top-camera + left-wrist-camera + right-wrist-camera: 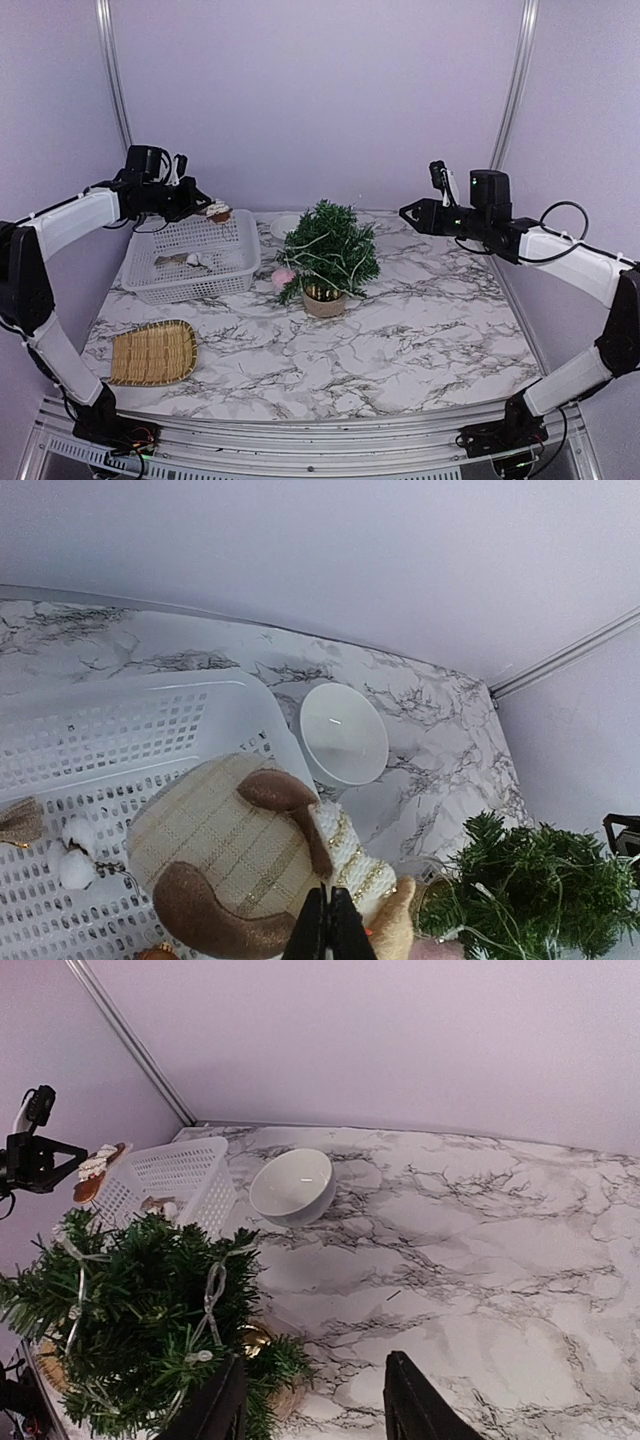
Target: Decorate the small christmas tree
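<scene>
**Left tool pinching an ornament over the basket, right tool spread beside the tree**

My left tool (pixel 328 922) has its fingers pressed together, and a fabric ornament (pixel 235 855) sits right at the tips. It is beige weave with brown glitter patches and a white knit band striped in gold. From the overhead view it hangs clear above the far right corner of the white basket (pixel 190 293), so I read it as pinched, though I cannot make out which part the fingers grip. Below it, in the basket, I see two cotton balls (pixel 72 855) and a tan tassel (pixel 18 820).

My right tool (pixel 315 1405) is spread, with bare marble showing between its two dark fingers. It hovers above the desk (pixel 430 330), to the right of the tree and pointing toward it, not touching it.

The small christmas tree (pixel 328 248) stands upright in its tan woven pot (pixel 323 301) near the middle of the desk, just to the right of the basket. A white cord (pixel 212 1290) runs through its branches, and a pink ornament (pixel 283 278) sits at its lower left side.

A white bowl (pixel 284 225) rests on the desk behind the tree, close to the basket's far right corner. A woven tray (pixel 153 352) lies at the near left, well apart from the tree.
</scene>
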